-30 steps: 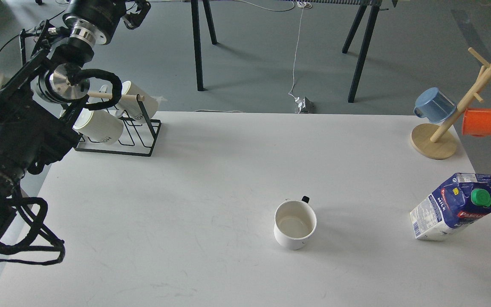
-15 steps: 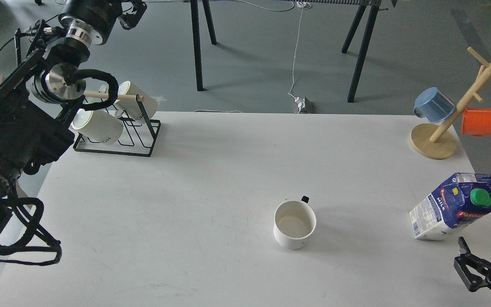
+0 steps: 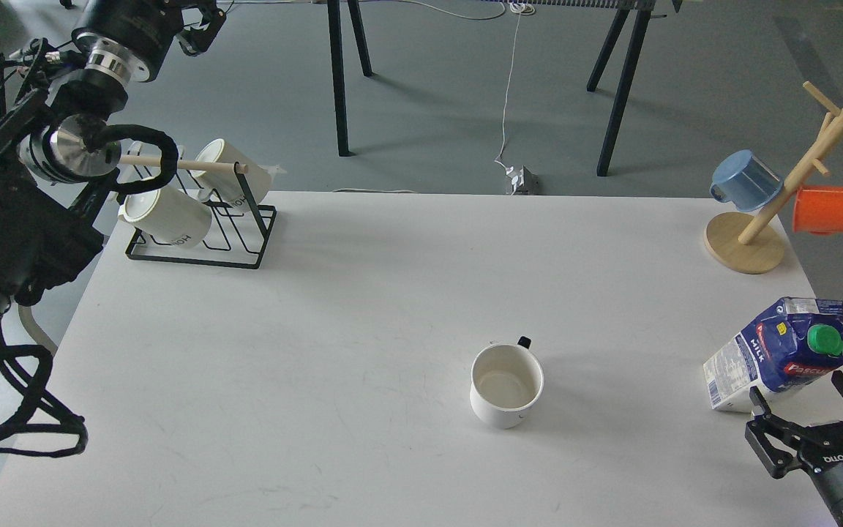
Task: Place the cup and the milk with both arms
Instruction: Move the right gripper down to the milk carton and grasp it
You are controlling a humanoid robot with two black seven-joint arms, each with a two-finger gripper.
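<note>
Milk carton (image 3: 778, 355) near table's (image 3: 363, 293) right edge, open right fingers (image 3: 761, 410) just below.

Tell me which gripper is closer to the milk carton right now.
Right. The right gripper sits open just below the milk carton, fingers spread toward its base. The left gripper is far off at the top left, beyond the table's far edge.

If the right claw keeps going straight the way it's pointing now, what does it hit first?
Most likely the milk carton. The right claw is open, its fingers pointing up-frame at the carton's near bottom edge, nothing between them. Depth is unclear from one view, so I cannot tell how close it is.
</note>
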